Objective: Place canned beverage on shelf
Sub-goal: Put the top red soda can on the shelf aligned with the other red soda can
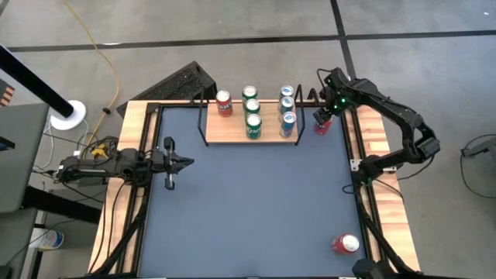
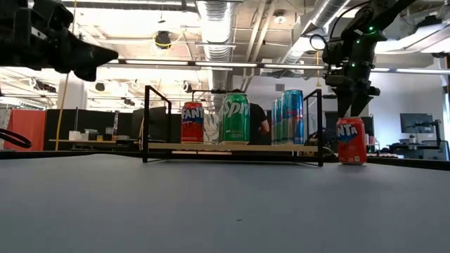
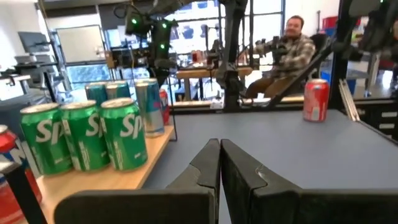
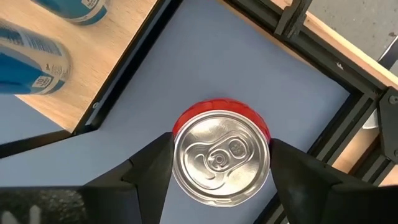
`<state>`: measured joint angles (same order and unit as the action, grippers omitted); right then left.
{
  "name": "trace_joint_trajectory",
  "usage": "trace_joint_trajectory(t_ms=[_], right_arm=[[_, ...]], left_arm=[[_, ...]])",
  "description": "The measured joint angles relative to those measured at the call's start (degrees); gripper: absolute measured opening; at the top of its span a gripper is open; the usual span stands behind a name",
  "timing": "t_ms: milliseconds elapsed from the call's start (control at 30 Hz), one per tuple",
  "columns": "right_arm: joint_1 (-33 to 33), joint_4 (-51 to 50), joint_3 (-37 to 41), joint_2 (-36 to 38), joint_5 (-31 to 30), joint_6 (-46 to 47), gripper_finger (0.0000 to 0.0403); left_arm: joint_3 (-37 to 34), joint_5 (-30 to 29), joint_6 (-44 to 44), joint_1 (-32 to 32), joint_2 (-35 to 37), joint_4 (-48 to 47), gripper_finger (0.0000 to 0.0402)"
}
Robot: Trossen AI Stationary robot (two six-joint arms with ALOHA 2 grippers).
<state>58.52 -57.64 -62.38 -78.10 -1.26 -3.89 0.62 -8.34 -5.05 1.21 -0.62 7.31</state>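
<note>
Beside the shelf [image 1: 252,133] end: red can [image 4: 221,155], rigid, smooth, likely slippery; right hand [image 4: 222,163] fingers, part open, straddle its top. Left hand [image 3: 219,163] closed, empty.

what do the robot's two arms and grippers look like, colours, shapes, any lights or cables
Both arms are black, built of chunky jointed segments. The right arm shows small green lights near its wrist, and black cables run along it. The left arm has black cabling trailing from its base. The left gripper has two flat, tapered black fingers; the right gripper has broad, angular black fingers.
</note>
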Motion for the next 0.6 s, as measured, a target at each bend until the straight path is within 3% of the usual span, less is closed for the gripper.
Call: trace_joint_trajectory(t_ms=[167,600], right_arm=[[0.0,0.7,-1.1,0.0,-0.7,0.7,0.0264],[0.5,1.6,-2.8,0.0,-0.8,-0.1,0.0292]], left_arm=[[0.0,0.2,0.1,0.0,-0.1,-4.8,0.0000],[-0.1,0.5,0.1,0.0,-0.4,-4.4,0.0000]])
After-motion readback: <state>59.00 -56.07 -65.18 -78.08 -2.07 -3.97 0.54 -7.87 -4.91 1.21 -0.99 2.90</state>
